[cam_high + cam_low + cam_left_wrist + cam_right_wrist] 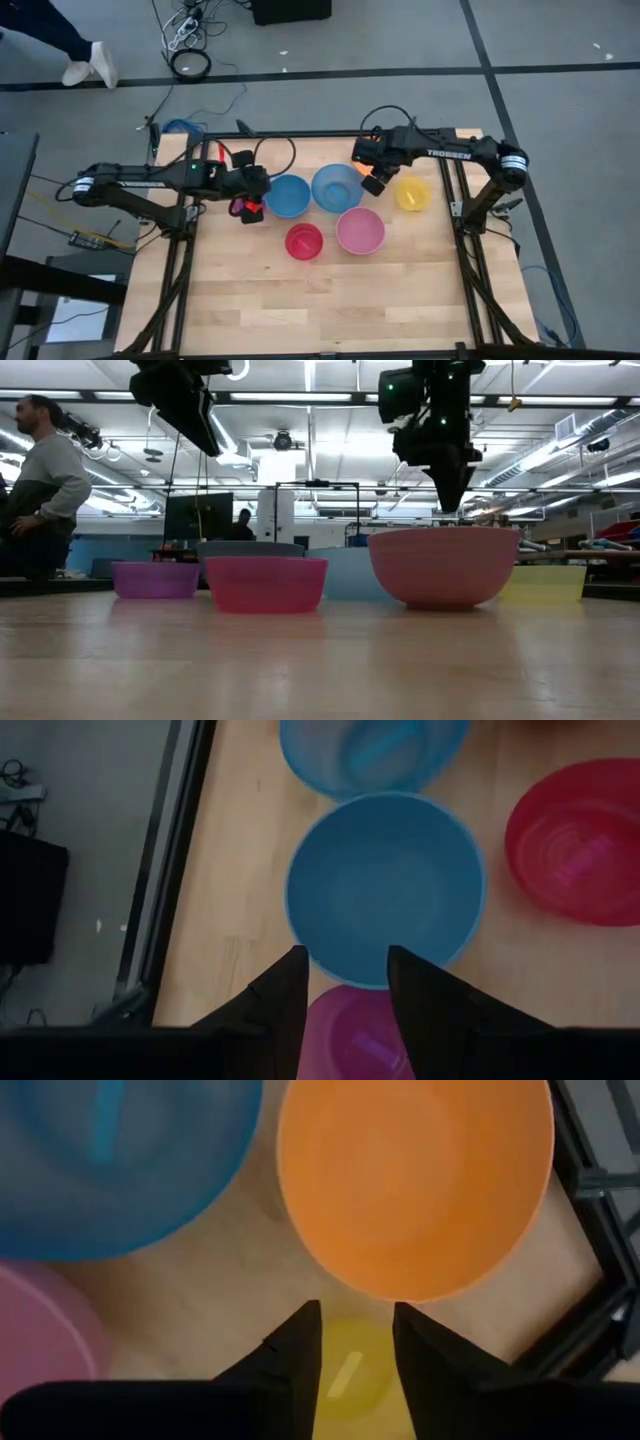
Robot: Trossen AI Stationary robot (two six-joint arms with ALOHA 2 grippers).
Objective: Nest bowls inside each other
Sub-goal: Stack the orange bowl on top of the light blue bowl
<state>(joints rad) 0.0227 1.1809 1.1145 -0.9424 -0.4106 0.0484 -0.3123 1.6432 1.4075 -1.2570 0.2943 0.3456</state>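
Note:
Seven bowls stand upright on the wooden table. In a row across the far half are purple (237,207), blue (287,196), lighter blue (335,187), orange (415,1180) and yellow (412,193). Pink (360,231) and red (304,242) stand nearer. My left gripper (345,965) hangs open above the purple bowl (350,1035), by the blue bowl's (385,885) rim. My right gripper (357,1315) hangs open over the gap between the orange bowl and the yellow bowl (345,1375), pointing steeply down. It hides most of the orange bowl in the high view.
Black frame rails (460,215) run along the table's left and right edges under each arm. The near half of the table (320,300) is bare wood. A person (45,490) stands in the room beyond the table, on the low view's left.

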